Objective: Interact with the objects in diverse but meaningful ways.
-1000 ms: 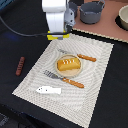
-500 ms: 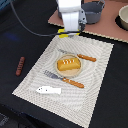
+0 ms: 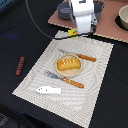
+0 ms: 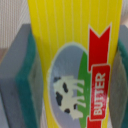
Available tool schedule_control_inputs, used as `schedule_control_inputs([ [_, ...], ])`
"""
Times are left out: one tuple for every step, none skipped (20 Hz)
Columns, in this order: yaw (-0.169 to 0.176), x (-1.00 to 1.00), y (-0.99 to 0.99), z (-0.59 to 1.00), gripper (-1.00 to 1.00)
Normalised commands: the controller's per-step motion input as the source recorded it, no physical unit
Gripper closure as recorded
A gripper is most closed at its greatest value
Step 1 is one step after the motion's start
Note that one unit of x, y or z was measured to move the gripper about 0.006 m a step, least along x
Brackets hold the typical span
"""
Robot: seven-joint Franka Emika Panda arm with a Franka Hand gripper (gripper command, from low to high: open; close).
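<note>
A yellow butter block [image 3: 73, 33] hangs just above the far edge of the striped placemat [image 3: 35, 75], and my gripper [image 3: 76, 31] is shut on it. The wrist view is filled by the butter label [image 4: 75, 65], with a grey-green pad [image 4: 22, 85] pressed on each side. A golden bread loaf [image 3: 68, 64] lies on a small plate at the mat's middle. An orange-handled knife [image 3: 80, 56] lies beyond it and an orange-handled fork [image 3: 66, 79] in front. The white fish [image 3: 48, 90] is near the mat's front. The red-brown sausage [image 3: 20, 65] rests off the mat at the exterior view's left.
A wooden board [image 3: 112, 31] lies at the back, with a grey saucepan [image 3: 64, 10] partly behind my arm and a pale bowl [image 3: 123, 17] at the exterior view's right. The arm's cable [image 3: 37, 27] loops over the black table.
My gripper has carried the butter block steadily toward the exterior view's right along the mat's far edge. Nothing else has shifted.
</note>
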Motion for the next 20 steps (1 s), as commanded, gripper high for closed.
schedule_control_inputs([
  [-0.018, 0.11, 0.25, -0.15, 1.00],
  [-0.011, 0.07, 0.24, -0.18, 1.00],
  [-0.007, 0.12, 0.24, -0.18, 1.00],
  [-0.005, 0.12, 0.23, -0.20, 1.00],
  [-0.007, 0.09, 0.23, -0.23, 1.00],
  [-0.006, 0.12, 0.23, -0.25, 1.00],
  [-0.006, 0.09, 0.21, -0.28, 1.00],
  [-0.007, 0.11, 0.23, -0.28, 1.00],
  [-0.010, 0.12, 0.25, -0.28, 1.00],
  [-0.010, 0.12, 0.23, -0.28, 1.00],
  [-0.010, 0.13, 0.26, -0.29, 1.00],
  [-0.010, 0.15, 0.29, -0.28, 1.00],
  [-0.002, 0.21, 0.32, -0.25, 1.00],
  [0.000, 0.25, 0.33, -0.23, 1.00],
  [0.000, 0.24, 0.33, -0.23, 1.00],
  [0.000, 0.24, 0.33, -0.23, 1.00],
  [0.000, 0.21, 0.31, -0.25, 1.00],
  [0.000, 0.23, 0.35, -0.23, 1.00],
  [-0.001, 0.23, 0.35, -0.23, 1.00],
  [-0.001, 0.23, 0.34, -0.23, 1.00],
])
